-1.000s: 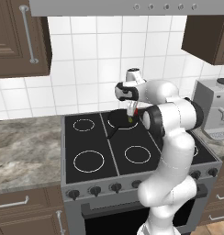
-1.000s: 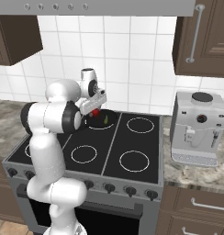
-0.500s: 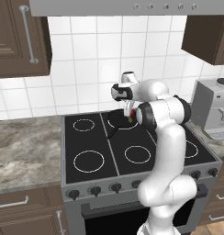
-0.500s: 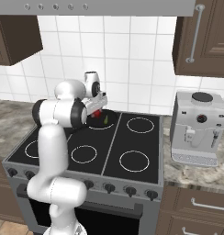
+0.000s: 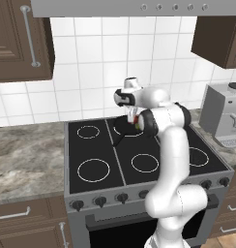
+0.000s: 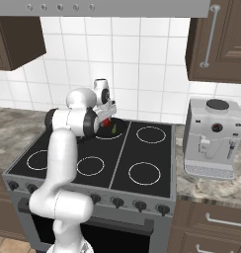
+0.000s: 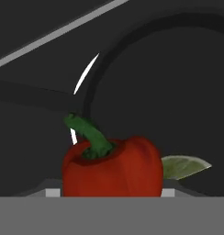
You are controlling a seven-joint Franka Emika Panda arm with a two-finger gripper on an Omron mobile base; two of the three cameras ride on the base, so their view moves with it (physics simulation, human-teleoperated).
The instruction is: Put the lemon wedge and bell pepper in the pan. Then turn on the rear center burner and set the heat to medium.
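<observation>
Gripping, nearest to the hand camera, a glossy red rounded bell pepper (image 7: pixel 113 170) with a bent green stem, with the two-finger gripper (image 7: pixel 109 190) closed on its two flanks. Showing of the finger tips only two small pale corners at either side, the rest being covered by the grey gripper body. Cutting off the pepper's underside at the bottom edge, so not allowing to tell whether touching the pan floor or hanging above it.

Peeking out just behind, from the pepper's right side, a small yellow-green lemon wedge (image 7: pixel 183 166), lying inside the small round black frying pan (image 7: pixel 169 92). Hiding part of the wedge behind the pepper.

Reaching over the black glass cooktop (image 5: pixel 95 150) in the base views, with the gripper (image 5: pixel 133 118) low over the pan (image 5: pixel 121 130) at the rear center burner (image 5: pixel 139 134), mostly covered. Barely making out the wedge (image 6: pixel 112 130) as a green speck.

Standing farther right on the counter, a grey coffee machine (image 6: pixel 211 133).
</observation>
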